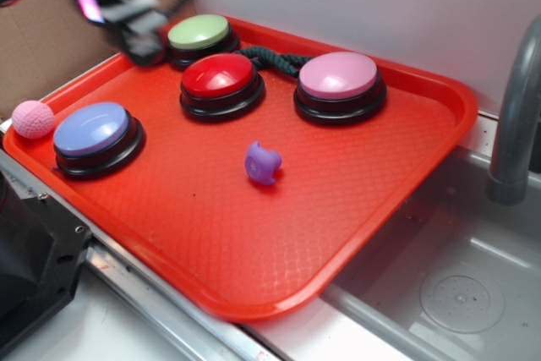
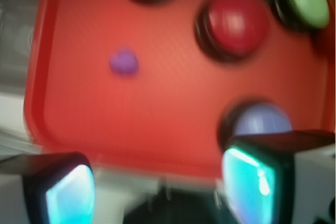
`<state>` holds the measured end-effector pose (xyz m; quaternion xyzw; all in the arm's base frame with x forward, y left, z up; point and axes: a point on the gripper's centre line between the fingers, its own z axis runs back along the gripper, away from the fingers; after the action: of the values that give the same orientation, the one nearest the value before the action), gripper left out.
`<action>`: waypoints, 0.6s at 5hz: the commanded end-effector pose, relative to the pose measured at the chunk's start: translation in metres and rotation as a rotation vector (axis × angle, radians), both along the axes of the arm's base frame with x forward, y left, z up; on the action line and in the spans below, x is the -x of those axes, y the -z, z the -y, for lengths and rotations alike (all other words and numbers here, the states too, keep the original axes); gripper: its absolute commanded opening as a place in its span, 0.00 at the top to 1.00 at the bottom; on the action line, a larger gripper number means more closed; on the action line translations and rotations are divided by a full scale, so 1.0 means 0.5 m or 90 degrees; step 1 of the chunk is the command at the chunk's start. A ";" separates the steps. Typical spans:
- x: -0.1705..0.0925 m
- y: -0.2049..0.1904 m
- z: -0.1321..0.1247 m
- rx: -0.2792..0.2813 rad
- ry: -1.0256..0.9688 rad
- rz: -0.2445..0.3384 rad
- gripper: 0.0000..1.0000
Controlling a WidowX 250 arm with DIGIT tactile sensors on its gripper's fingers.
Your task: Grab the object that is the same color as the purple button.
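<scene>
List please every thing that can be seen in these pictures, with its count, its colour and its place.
tray: one, red-orange, beside the sink
green button: one, far corner of tray
red button: one, middle back of tray
pink button: one, back of tray, toward the sink
purple button: one, periwinkle, near left edge of tray
purple toy: one, small, lumpy, centre of tray, apart from all buttons
pink ball: one, dimpled, at tray's left rim
cord: one, dark green, behind the red button
sink: one, metal, right
faucet: one, grey, right edge
pincer: one, black, above the far corner, open, holding nothing
</scene>
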<state>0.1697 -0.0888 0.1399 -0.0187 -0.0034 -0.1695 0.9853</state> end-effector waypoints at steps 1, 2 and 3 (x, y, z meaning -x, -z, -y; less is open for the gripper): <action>-0.075 0.152 0.120 0.031 0.207 0.038 0.00; -0.083 0.201 0.099 0.021 0.236 0.019 0.00; -0.083 0.217 0.071 0.010 0.221 0.009 0.00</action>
<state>0.2158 -0.1190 0.0243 -0.0238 0.0063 -0.3393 0.9403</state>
